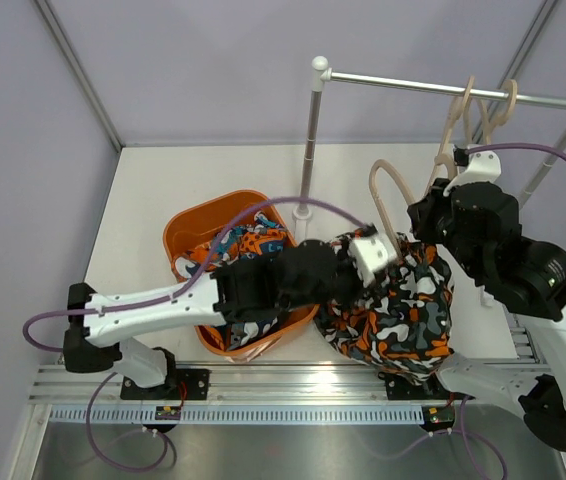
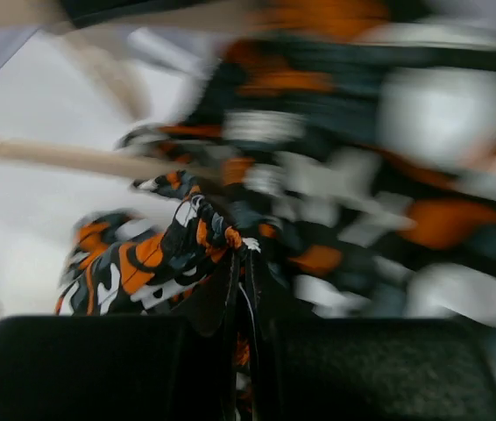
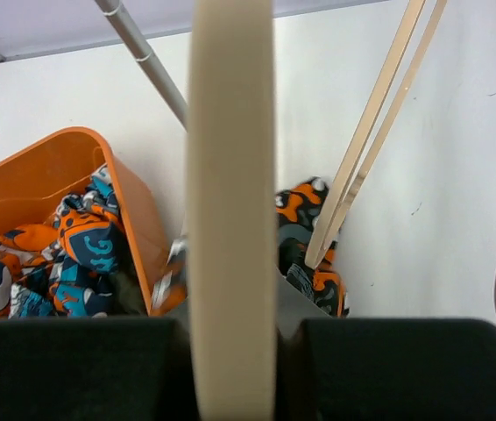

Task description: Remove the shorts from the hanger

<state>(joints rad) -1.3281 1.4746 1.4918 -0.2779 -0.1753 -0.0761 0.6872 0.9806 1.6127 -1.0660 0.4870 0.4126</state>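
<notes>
Left gripper [image 2: 244,323] pinched the orange-black-white blotch-print cloth shorts [image 1: 413,310]; right gripper [image 3: 230,326] clamped the beige curved hanger [image 3: 230,158], we judged, to steady it.

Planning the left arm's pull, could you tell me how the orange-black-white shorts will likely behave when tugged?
Probably floppy: the shorts sag in crumpled folds at the hanger. They may trail and snag, since the left jaws pinch only one fold.

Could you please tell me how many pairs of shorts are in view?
2. Swirl-print shorts lie in the orange basket; blotch-print shorts, pinched by the left claw, bunch right of it, below the hanger in the right claw. More may be buried there.
</notes>
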